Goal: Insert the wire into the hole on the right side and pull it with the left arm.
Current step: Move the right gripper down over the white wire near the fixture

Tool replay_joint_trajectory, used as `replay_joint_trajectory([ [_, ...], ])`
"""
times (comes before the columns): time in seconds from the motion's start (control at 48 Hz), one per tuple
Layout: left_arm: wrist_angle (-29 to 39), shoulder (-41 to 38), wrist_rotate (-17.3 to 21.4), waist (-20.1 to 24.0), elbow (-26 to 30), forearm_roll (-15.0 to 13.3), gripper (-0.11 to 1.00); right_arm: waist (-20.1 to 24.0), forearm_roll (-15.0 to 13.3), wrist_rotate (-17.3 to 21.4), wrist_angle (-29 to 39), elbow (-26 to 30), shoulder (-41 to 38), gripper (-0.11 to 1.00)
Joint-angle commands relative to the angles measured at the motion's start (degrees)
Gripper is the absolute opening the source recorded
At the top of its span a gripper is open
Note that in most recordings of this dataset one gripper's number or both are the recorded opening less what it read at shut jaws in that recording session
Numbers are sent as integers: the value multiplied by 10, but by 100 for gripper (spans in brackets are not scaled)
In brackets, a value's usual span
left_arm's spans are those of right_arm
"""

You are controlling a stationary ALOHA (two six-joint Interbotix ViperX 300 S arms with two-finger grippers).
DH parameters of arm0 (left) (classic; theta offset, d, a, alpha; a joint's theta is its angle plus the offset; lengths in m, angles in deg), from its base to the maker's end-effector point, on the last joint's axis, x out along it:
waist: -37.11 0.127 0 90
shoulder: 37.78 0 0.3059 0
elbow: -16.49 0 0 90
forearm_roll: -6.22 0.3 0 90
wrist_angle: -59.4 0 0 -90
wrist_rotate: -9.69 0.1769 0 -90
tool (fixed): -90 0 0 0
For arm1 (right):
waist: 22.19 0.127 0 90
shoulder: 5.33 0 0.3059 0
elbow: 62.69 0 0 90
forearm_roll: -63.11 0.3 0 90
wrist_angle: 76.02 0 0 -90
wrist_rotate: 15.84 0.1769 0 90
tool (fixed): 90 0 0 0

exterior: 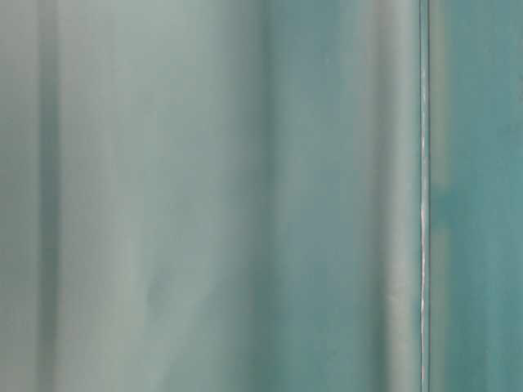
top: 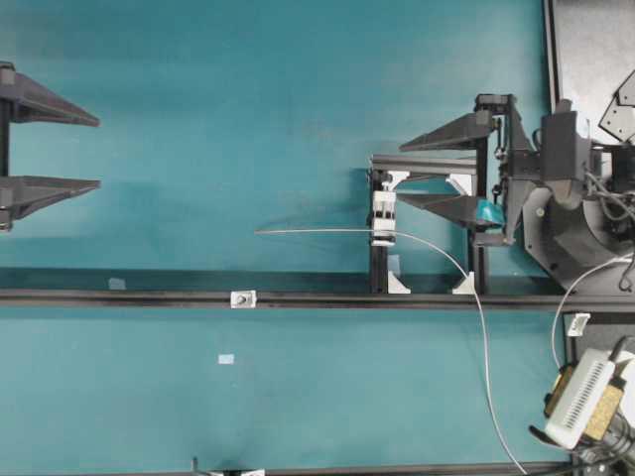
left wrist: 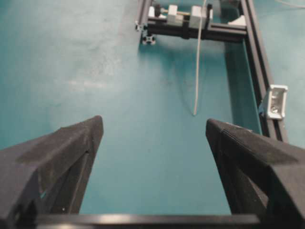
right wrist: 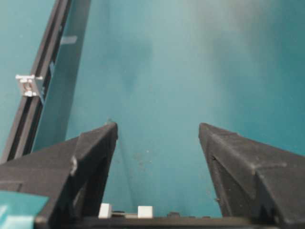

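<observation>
The wire is a thin pale line. It comes up from the bottom edge, curves left and crosses a small silver-white block on the black frame. Its straight tip sticks out to the left over the mat. The hole itself is too small to make out. My left gripper is at the far left, open and empty, well short of the tip. In the left wrist view the wire ends ahead of the open gripper, with the block beyond. My right gripper stands open over the frame, holding nothing.
A black rail runs across the table and carries a small white bracket. A beige ribbed box with a thicker white cable sits at the bottom right. The table-level view is only a teal blur.
</observation>
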Motion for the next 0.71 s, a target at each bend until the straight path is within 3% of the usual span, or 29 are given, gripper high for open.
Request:
replay_joint_trajectory([
  [0.0, -12, -16, -2, 3, 16, -2, 81, -2, 2, 1, -6, 21, -18, 77],
  [0.688, -18, -156, -3, 3, 65, -3, 81, 39, 1, 2, -2, 117, -223, 77],
])
